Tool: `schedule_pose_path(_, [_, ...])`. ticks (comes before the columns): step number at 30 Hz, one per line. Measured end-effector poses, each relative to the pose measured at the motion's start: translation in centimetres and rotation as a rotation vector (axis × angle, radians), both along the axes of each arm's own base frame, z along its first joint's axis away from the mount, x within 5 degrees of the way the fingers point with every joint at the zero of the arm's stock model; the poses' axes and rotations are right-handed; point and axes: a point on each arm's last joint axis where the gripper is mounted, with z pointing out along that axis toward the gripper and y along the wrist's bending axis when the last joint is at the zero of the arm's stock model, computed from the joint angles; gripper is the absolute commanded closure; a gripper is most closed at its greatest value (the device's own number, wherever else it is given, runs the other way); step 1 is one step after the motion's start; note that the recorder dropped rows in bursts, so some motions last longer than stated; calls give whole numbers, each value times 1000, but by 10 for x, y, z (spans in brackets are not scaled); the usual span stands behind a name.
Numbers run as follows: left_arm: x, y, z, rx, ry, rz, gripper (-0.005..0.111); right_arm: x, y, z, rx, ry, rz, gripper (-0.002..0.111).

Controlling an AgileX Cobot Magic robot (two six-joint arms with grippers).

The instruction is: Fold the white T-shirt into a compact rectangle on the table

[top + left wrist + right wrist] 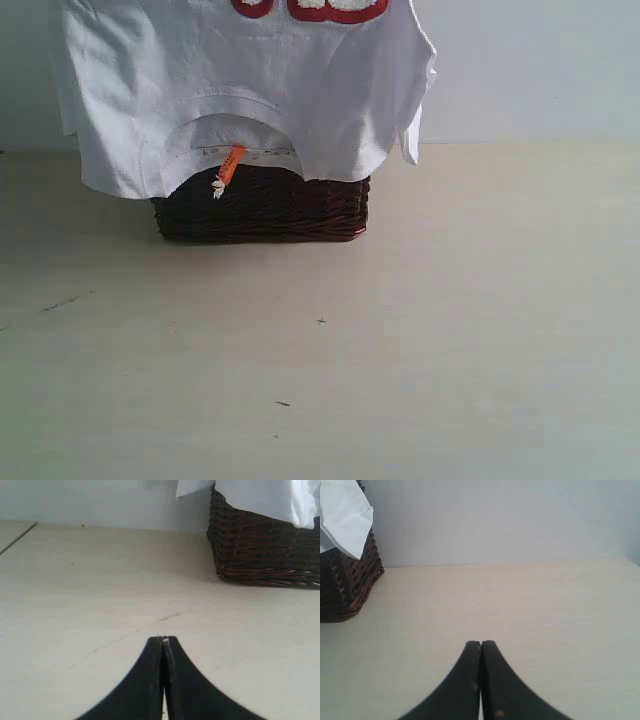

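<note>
The white T-shirt (250,80) hangs draped over a dark wicker basket (262,208) at the back of the table (400,350), collar down, with its orange neck tag (230,164) dangling and red lettering at the top edge. Its hem shows in the left wrist view (265,495) and a corner in the right wrist view (342,515). My left gripper (163,640) is shut with nothing in it, well above bare table, well short of the basket (260,545). My right gripper (480,643) is shut and empty too, with the basket (345,580) off to one side. Neither gripper shows in the exterior view.
A pale wall stands behind the table (540,70). The basket is the only obstacle, at the back centre-left. The table carries a few dark specks (320,321) and a thin scratch (170,616).
</note>
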Motion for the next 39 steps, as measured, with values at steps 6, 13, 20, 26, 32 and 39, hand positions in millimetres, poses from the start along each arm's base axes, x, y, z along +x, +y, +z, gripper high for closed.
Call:
schedule_pose_path(6, [0, 0, 0, 0, 0, 0, 106, 0, 0, 0, 0, 0, 0, 108])
schedule_pose_path(13, [0, 0, 0, 0, 0, 0, 106, 0, 0, 0, 0, 0, 0, 108])
schedule_pose_path(20, [0, 1, 0, 18, 0, 1, 106, 0, 0, 0, -2, 0, 0, 108])
schedule_pose_path(26, [3, 0, 16, 27, -187, -5, 106, 2, 1, 13, -3, -146, 14, 108])
schedule_pose_path(32, [0, -2, 49, 22, -560, -22, 106, 1, 3, 33, 18, -370, 32, 108])
schedule_pose_path(39, [-13, -4, 77, -5, -903, -41, 106, -6, 5, 58, 250, -686, 91, 108])
